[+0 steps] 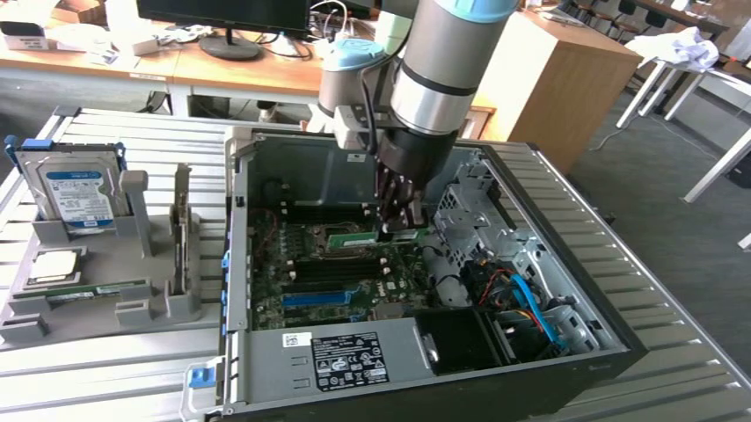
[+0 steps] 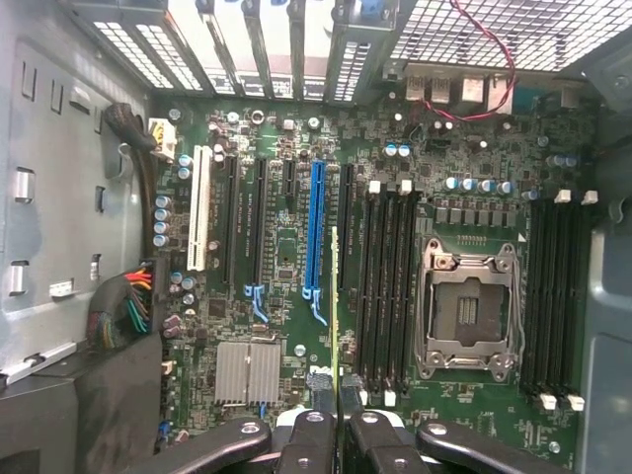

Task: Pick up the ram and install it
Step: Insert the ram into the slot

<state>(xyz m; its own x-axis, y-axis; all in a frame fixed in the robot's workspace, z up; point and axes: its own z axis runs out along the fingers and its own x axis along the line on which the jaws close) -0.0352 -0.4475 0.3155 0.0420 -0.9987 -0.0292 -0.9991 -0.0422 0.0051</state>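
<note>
Holding: I see the gripper (image 1: 397, 230) pinching the ram (image 1: 355, 236) between its closed-in fingers (image 2: 314, 434).
Ram look: a thin green stick, seen edge-on in my wrist view.
Ram place: inside the computer case (image 1: 352, 167), low over the motherboard (image 2: 474, 415), just beside the black memory slots (image 2: 387, 286).

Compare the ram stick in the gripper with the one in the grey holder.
Place: the held ram hangs inside the computer case, over the motherboard; the spare ram sits in the grey holder outside it.
Grasp: the gripper is shut on the held ram; nothing touches the spare ram.
Both are long, thin green sticks.
</note>
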